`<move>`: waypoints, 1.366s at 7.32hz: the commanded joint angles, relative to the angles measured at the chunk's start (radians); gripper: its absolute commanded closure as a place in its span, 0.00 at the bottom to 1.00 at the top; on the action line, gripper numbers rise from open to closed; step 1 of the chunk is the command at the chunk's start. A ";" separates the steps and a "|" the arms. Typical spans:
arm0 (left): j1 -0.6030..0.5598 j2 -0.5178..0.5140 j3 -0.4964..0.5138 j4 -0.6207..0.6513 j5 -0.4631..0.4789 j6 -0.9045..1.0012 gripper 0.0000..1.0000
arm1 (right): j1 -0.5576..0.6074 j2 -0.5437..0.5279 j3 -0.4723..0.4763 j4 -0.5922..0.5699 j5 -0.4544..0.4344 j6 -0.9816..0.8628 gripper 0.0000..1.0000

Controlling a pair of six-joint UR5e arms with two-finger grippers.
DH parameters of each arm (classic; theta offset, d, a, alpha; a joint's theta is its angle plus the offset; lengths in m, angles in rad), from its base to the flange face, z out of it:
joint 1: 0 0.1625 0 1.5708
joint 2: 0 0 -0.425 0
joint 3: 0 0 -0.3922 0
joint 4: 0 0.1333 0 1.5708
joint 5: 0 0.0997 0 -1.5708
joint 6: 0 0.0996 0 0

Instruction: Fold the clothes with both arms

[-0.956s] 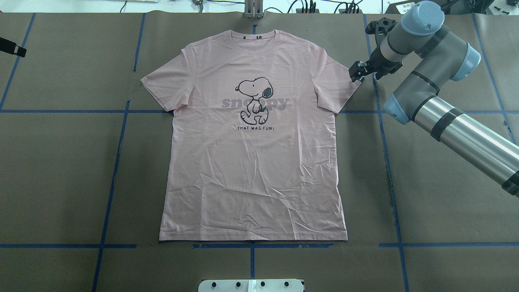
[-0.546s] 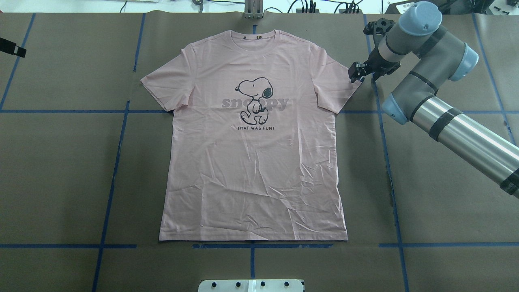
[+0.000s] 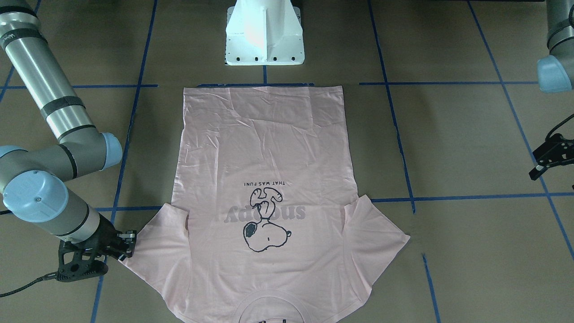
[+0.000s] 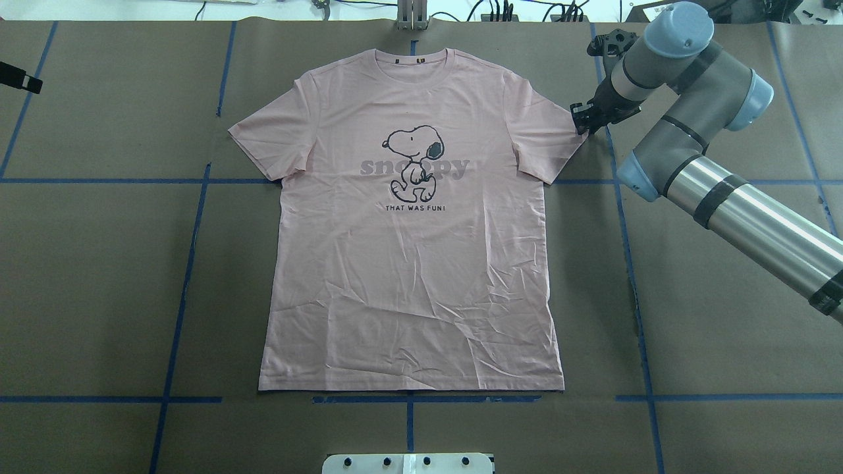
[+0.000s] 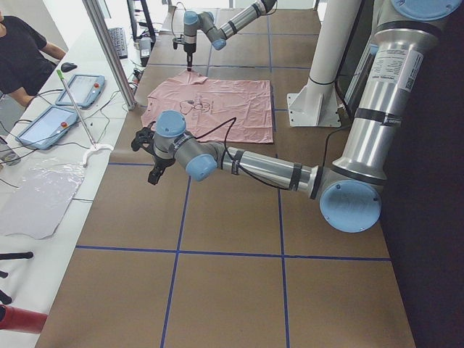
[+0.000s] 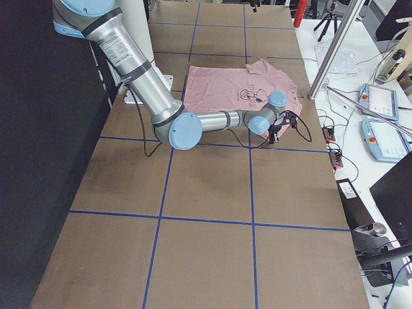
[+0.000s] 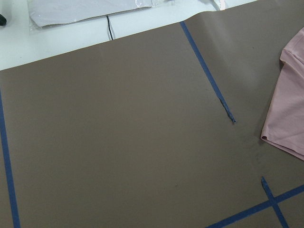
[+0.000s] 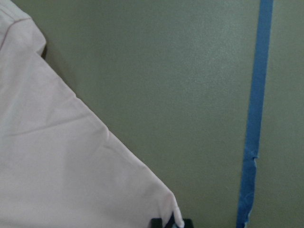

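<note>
The pale pink T-shirt (image 4: 408, 263) lies flat and face up on the brown table, collar at the far edge, with the dog print (image 4: 413, 161) on its chest. My right gripper (image 4: 583, 121) is down at the tip of the shirt's right sleeve (image 4: 556, 141), with its jaws open either side of the sleeve corner. It also shows in the front view (image 3: 127, 245). The right wrist view shows that sleeve corner (image 8: 61, 175) reaching the bottom edge. My left gripper (image 3: 540, 165) hangs far off the shirt's other side. I cannot tell whether it is open or shut.
The white pedestal base (image 3: 264, 36) stands at the near edge by the shirt's hem. Blue tape lines (image 4: 188, 263) grid the brown table. A side bench with tablets (image 5: 80, 90) and a seated person (image 5: 22, 51) lies past the far edge.
My right gripper has dropped and moved slightly toward the sleeve tip, from just above it to down at the corner. The shirt and the left arm have not moved.
</note>
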State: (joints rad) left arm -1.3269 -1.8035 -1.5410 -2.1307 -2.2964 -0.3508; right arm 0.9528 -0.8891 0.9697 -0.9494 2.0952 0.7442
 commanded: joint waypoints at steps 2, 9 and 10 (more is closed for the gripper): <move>0.000 -0.002 0.005 0.000 0.000 0.001 0.00 | 0.003 0.028 0.015 0.001 0.003 0.006 1.00; 0.000 0.003 0.005 0.000 0.000 0.003 0.00 | -0.126 0.203 0.050 -0.009 -0.102 0.104 1.00; 0.000 0.003 0.005 0.000 0.000 0.001 0.00 | -0.126 0.267 -0.035 -0.008 -0.118 0.112 1.00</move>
State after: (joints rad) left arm -1.3273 -1.8012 -1.5355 -2.1307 -2.2964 -0.3485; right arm 0.8408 -0.7001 1.0247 -0.9573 2.0195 0.8385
